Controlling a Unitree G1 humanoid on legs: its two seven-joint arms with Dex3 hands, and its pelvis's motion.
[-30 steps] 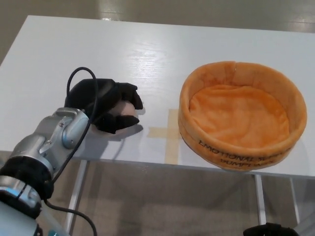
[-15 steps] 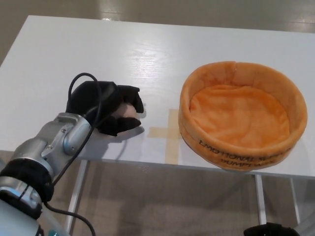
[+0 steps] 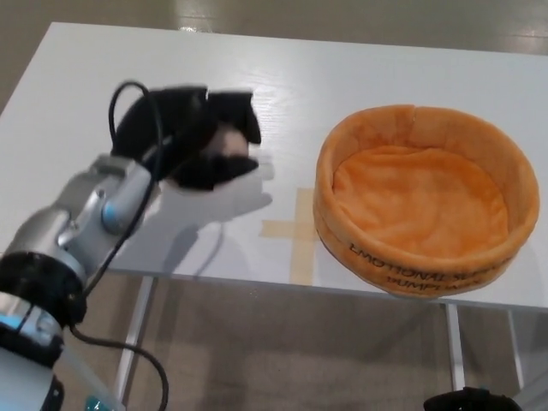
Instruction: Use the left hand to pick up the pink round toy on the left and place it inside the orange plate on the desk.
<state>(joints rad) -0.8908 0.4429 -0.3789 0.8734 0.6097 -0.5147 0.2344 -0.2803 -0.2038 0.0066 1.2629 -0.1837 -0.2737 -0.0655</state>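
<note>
We see the desk [image 3: 103, 77] spanning the view, with floor behind it and below its near edge. The plate [image 3: 425, 257] sits on the desk's right half, close to the near edge. A tape cross [image 3: 296, 229] lies on the desk just left of the plate, near the front edge. Left of the cross, our left robot hand [image 3: 190, 137] is above the desk, wrapped around the round toy [image 3: 229, 148], well apart from the plate. Its forearm runs down to the lower left. At the bottom right edge, part of the right robot hand [image 3: 467, 400] shows below the desk.
</note>
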